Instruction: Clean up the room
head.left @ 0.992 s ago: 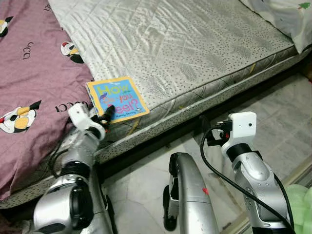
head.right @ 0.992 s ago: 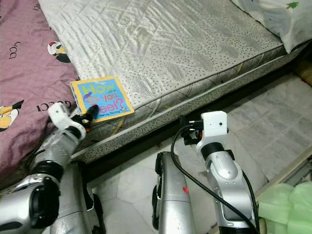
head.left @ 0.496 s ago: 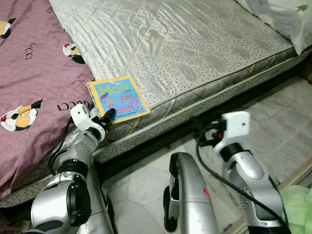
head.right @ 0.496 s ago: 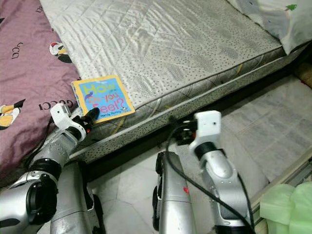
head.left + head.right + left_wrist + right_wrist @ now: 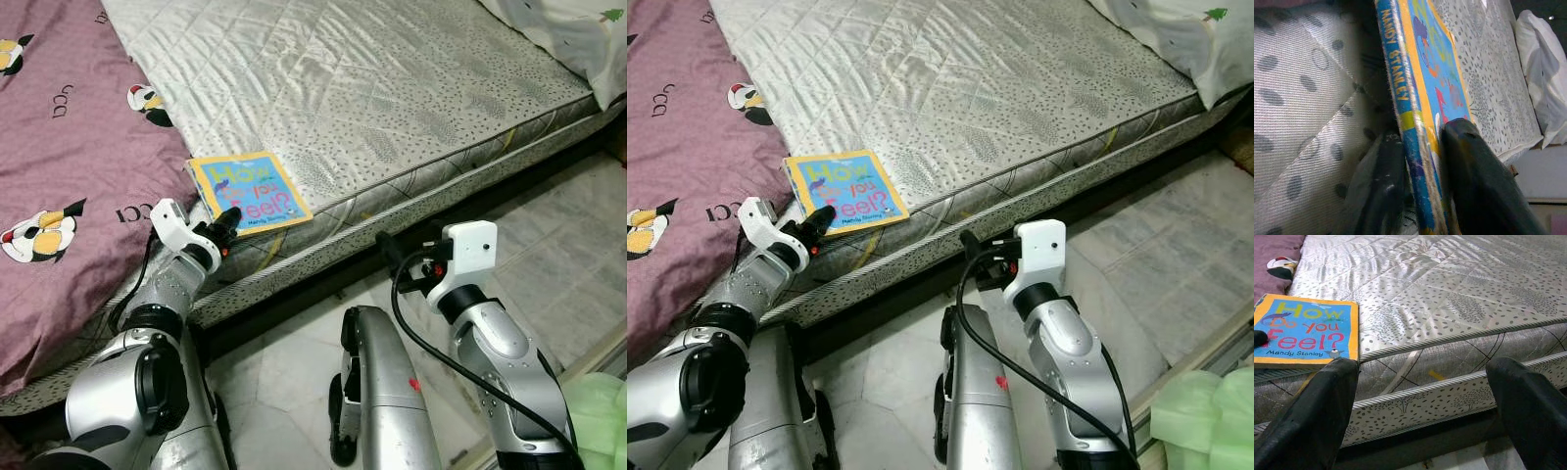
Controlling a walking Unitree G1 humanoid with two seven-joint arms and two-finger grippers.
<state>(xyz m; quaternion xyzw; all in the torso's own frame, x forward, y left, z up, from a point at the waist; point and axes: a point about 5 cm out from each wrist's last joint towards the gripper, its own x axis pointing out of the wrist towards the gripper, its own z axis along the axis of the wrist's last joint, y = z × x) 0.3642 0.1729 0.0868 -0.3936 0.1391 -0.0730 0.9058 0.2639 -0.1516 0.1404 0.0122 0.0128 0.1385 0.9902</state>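
A children's book (image 5: 250, 191) with a blue cover and orange border, titled "How Do You Feel?", lies at the near edge of the grey mattress (image 5: 392, 88). My left gripper (image 5: 227, 219) is shut on the book's near corner. In the left wrist view one black finger (image 5: 1469, 166) presses on the cover and the other lies under the book (image 5: 1435, 73). My right gripper (image 5: 387, 250) hangs open over the floor beside the mattress's side. In the right wrist view its fingers (image 5: 1312, 416) stand wide apart, facing the mattress edge and the book (image 5: 1303, 328).
A purple blanket (image 5: 59, 166) with penguin prints covers the bed's left part. A white pillow (image 5: 578, 29) lies at the far right corner. Pale tiled floor (image 5: 568, 235) runs along the bed. A green bag (image 5: 598, 411) sits at the near right.
The book has slid and turned a little to the right with my left gripper on it. My right arm has swung left, closer to the mattress side.
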